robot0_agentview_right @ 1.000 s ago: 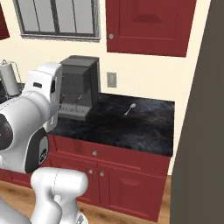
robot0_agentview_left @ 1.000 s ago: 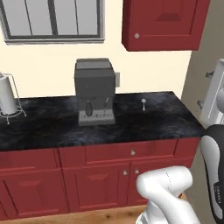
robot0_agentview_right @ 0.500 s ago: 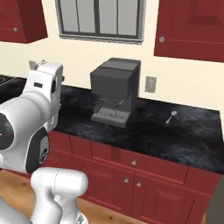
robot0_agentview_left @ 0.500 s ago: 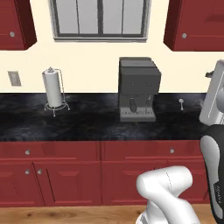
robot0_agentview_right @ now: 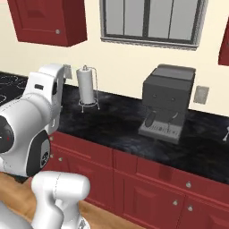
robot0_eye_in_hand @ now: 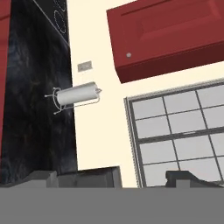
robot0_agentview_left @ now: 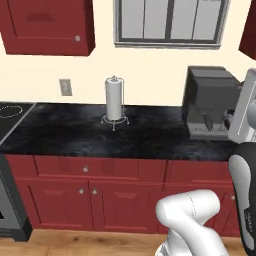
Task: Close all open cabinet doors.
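At the far left of the left base view a strip of cooktop (robot0_agentview_left: 12, 112) sits in the black counter (robot0_agentview_left: 100, 135), and above it hangs a dark-red cabinet door (robot0_agentview_left: 47, 25) with its silver knob at the lower right corner. From here it looks flush with its box, though the angle is too shallow to be sure. Moving right come a wall outlet (robot0_agentview_left: 65, 87), then the paper towel holder (robot0_agentview_left: 114, 100) standing upright on the counter, the grey-framed window (robot0_agentview_left: 170, 21) above, and the coffee machine (robot0_agentview_left: 210, 102) near the right edge.

The step in hand seems to be a search along the wall for a door that stands ajar, with the arm tucked high and nothing being worked on. The next move likely calls for bringing the hand to a door's free edge and pushing it home.

The right base view adds a sliver of a second red door (robot0_agentview_right: 225, 44) at its right margin. In the hand view, rolled sideways, the two finger tips of the gripper (robot0_eye_in_hand: 144, 177) stand wide apart with nothing between them, aimed at the window and the left door.
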Controlling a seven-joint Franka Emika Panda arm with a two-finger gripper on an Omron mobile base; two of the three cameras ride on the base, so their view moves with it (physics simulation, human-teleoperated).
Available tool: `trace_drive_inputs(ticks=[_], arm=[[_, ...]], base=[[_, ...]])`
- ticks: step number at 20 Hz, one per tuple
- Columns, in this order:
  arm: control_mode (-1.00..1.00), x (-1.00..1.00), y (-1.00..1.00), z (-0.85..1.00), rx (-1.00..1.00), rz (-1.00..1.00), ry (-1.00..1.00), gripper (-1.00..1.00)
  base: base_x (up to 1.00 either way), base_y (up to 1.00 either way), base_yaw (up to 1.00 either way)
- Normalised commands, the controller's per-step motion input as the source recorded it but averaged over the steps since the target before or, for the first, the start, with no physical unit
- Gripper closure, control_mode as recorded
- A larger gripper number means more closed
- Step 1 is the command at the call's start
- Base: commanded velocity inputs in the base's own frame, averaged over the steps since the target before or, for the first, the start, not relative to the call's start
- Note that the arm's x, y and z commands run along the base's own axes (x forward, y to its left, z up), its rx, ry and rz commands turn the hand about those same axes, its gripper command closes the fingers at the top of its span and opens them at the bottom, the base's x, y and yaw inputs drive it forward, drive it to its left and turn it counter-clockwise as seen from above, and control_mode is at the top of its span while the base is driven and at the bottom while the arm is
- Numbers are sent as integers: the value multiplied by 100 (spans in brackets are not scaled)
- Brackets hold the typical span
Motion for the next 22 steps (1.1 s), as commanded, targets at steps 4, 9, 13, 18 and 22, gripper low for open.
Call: trace_drive_inputs(ticks=[4, 9, 13, 18, 22], arm=[[100, 0, 0, 0, 0, 0, 0, -100], [100, 0, 0, 0, 0, 0, 0, -100], [100, 0, 0, 0, 0, 0, 0, -100], [100, 0, 0, 0, 0, 0, 0, -100], [100, 0, 0, 0, 0, 0, 0, -100]], base=[[0, 80, 23], [0, 75, 23], [0, 79, 23], [0, 81, 24], [0, 76, 25]])
